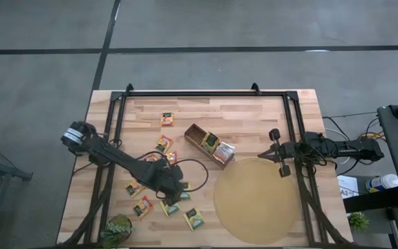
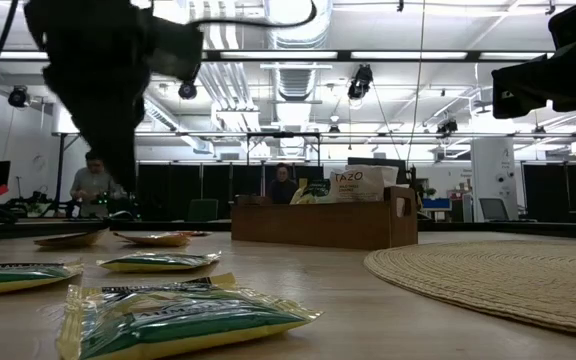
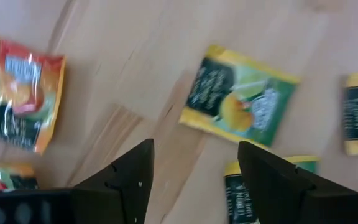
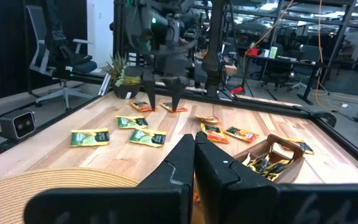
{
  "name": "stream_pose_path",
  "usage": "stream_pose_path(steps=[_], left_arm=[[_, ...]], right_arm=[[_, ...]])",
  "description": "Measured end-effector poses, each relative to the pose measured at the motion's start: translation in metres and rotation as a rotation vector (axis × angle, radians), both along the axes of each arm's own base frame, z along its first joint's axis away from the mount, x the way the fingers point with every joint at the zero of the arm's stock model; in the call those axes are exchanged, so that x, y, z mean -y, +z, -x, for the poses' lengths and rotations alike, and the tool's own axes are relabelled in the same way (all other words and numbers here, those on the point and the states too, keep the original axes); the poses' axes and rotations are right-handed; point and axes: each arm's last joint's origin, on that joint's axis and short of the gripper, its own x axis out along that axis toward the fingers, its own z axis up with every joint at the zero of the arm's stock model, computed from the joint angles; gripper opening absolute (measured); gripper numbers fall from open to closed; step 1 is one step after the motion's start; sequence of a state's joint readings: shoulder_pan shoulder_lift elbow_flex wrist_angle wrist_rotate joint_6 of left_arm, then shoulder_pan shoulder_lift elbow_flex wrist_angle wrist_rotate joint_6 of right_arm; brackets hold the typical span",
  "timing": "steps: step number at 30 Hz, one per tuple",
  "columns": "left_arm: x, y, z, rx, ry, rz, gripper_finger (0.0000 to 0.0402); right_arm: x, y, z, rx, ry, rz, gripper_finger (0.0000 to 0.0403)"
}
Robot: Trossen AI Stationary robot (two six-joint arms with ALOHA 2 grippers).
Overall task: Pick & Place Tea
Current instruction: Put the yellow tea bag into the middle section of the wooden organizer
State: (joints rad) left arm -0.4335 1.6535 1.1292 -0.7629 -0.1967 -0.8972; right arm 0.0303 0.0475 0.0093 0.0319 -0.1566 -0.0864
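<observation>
Several small tea sachets lie flat on the wooden table left of the middle, among them a green-yellow one [image 3: 238,106] and an orange-red one [image 3: 23,93]. My left gripper [image 1: 173,197] hangs open above them, pointing steeply down. Its fingers [image 3: 135,177] stand over bare wood, and the green-yellow sachet lies just beyond their tips. The right wrist view shows that gripper [image 4: 161,102] low over the sachets. Some sachets stand in the brown wooden box [image 1: 209,145]. My right gripper [image 1: 271,153] waits shut and level at the table's right side.
A big round tan mat [image 1: 254,200] covers the table's near right part. The box stands just beyond the mat's far left rim. A small potted plant [image 1: 119,228] sits at the near left edge. A black frame [image 1: 206,92] runs round the table. People sit far behind the table [image 2: 93,180].
</observation>
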Motion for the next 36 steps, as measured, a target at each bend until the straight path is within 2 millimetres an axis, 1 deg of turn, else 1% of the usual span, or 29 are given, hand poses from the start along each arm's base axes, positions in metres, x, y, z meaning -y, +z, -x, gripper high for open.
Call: stream_pose_path(steps=[4,12,17,21,26,32,36], left_arm=[[-0.002,-0.011,-0.001,-0.036,0.044,0.000,0.0225],[-0.015,-0.016,-0.016,-0.027,0.160,0.023,0.0225],[-0.015,-0.017,-0.026,-0.027,0.158,0.019,0.0225],[-0.015,-0.019,-0.030,-0.042,0.158,0.012,0.0225],[-0.016,-0.021,-0.028,-0.073,0.181,0.003,0.0225],[-0.019,-0.031,-0.029,-0.142,0.179,0.021,0.0225],[-0.020,-0.035,-0.031,-0.158,0.161,0.025,0.0225]], right_arm=[[0.000,0.000,0.000,0.000,0.000,0.000,0.0009],[0.000,0.000,0.000,0.000,0.000,0.000,0.0008],[0.000,0.000,0.000,0.000,0.000,0.000,0.0008],[0.000,0.000,0.000,0.000,0.000,0.000,0.0008],[0.000,0.000,0.000,0.000,0.000,0.000,0.0008],[0.000,0.000,0.000,0.000,0.000,0.000,0.0008],[0.000,0.000,0.000,-0.001,0.000,0.000,0.0008]])
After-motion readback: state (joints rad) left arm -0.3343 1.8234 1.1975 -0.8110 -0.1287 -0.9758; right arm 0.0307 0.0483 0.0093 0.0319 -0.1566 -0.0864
